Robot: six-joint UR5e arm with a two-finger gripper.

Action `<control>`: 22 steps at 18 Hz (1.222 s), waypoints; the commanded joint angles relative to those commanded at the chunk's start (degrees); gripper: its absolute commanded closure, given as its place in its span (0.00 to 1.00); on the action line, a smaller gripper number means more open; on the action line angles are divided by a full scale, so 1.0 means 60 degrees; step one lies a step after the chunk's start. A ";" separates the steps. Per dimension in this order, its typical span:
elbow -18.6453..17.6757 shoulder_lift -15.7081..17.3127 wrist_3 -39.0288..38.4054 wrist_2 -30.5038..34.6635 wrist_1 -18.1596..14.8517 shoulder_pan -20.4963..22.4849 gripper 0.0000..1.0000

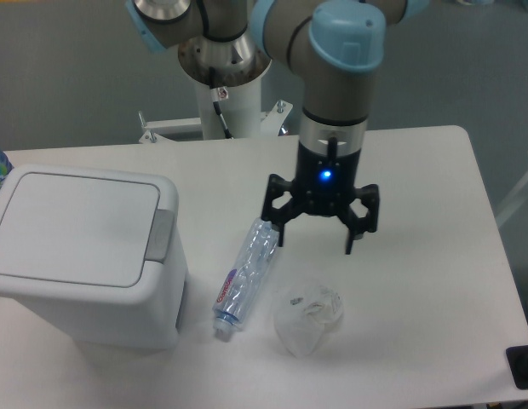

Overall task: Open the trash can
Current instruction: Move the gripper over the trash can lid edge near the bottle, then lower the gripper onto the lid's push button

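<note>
The trash can [81,251] is a large boxy white bin at the left of the table, its flat lid down and a grey push tab [161,235] on its right edge. My gripper [318,242] hangs open above the table's middle, fingers pointing down, a blue light lit on its body. It is well to the right of the bin, with nothing between its fingers. Its left finger hovers near the top end of a clear bottle.
A clear crushed plastic bottle [246,277] lies just right of the bin. A crumpled clear plastic piece [307,316] lies below the gripper. A dark object [523,366] sits at the table's right front edge. The robot base [221,77] stands behind the table.
</note>
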 joint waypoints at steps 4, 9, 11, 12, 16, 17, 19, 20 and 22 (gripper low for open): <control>-0.0323 0.0351 -0.0205 -0.0339 0.0543 -0.0483 0.00; -0.0498 0.0703 -0.1931 -0.0339 0.0618 -0.0866 0.00; -0.0528 0.0645 -0.1978 -0.0324 0.0778 -0.0895 0.00; -0.0557 0.0630 -0.1992 -0.0324 0.0866 -0.0910 0.00; -0.0879 0.0688 -0.1978 -0.0281 0.0925 -0.1011 0.00; -0.0923 0.0717 -0.1963 -0.0266 0.0954 -0.1041 0.00; -0.0967 0.0718 -0.1949 -0.0237 0.0969 -0.1042 0.00; -0.0967 0.0703 -0.1963 -0.0207 0.0955 -0.1056 0.00; -0.0982 0.0688 -0.1978 -0.0192 0.0955 -0.1056 0.00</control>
